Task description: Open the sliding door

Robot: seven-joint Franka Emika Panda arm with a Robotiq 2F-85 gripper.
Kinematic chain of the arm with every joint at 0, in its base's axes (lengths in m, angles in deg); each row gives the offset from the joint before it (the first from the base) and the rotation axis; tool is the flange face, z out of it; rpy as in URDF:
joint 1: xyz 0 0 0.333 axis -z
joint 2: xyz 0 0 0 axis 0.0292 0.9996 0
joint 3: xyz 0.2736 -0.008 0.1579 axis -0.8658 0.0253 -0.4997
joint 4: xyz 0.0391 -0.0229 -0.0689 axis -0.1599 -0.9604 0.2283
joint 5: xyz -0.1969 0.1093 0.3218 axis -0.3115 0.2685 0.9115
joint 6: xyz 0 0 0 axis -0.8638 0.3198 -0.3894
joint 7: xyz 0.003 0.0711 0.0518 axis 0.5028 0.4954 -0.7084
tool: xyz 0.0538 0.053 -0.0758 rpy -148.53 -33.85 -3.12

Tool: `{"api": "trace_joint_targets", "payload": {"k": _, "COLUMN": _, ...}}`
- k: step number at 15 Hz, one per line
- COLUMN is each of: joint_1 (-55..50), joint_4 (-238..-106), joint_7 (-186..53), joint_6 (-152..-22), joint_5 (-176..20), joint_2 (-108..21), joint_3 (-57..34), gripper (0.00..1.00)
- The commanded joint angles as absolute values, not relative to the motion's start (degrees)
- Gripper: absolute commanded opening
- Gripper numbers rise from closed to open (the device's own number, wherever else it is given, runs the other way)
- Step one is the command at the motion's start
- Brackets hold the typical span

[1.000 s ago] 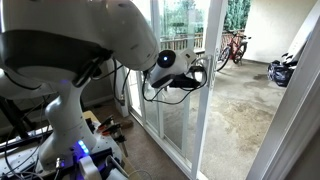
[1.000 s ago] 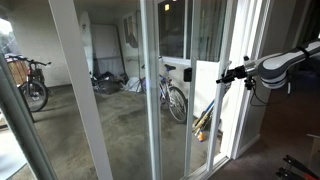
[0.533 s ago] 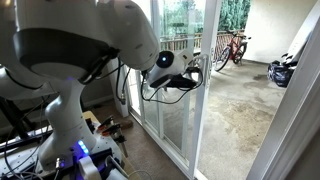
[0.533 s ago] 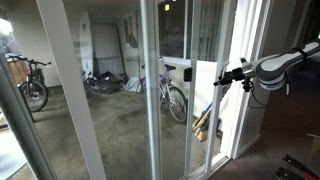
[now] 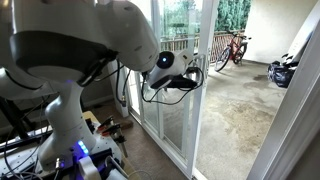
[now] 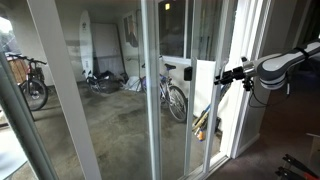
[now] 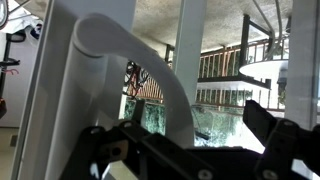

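The sliding door (image 5: 207, 110) is a tall glass panel in a white frame, and it stands partly open. Its white D-shaped handle (image 7: 135, 55) fills the wrist view, curving down between the black fingers (image 7: 268, 128). My gripper (image 7: 195, 135) is open and straddles the handle's outer limb without clamping it. In both exterior views the gripper (image 5: 192, 80) (image 6: 224, 74) sits against the door's upright at about mid height. The door's other upright (image 6: 48, 110) stands close to the camera.
Fixed white-framed glass panels (image 6: 152, 90) stand beside the door. Outside lie a concrete patio (image 5: 235, 110), bicycles (image 5: 234, 47) (image 6: 172, 92) and a white board (image 6: 84, 45) leaning on the wall. The robot base and cables (image 5: 85, 150) stand indoors.
The door has slid a little further open: its upright has shifted left in both exterior views, and the gap to the patio is slightly wider.
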State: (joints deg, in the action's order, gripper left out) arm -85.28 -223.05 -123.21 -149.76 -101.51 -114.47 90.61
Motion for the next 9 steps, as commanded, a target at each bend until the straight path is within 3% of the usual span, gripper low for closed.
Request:
{"api": "trace_joint_targets", "payload": {"k": 1, "joint_1": -83.5, "joint_4": -221.8, "joint_7": -124.9, "joint_6": -150.6, "joint_5": -103.9, "joint_2": -115.2, "joint_3": 88.0, "gripper": 1.0}}
{"api": "trace_joint_targets", "payload": {"k": 9, "joint_1": -83.9, "joint_4": -221.2, "joint_7": -126.2, "joint_6": -150.5, "joint_5": -106.1, "joint_2": -116.8, "joint_3": 88.0, "gripper": 1.0}}
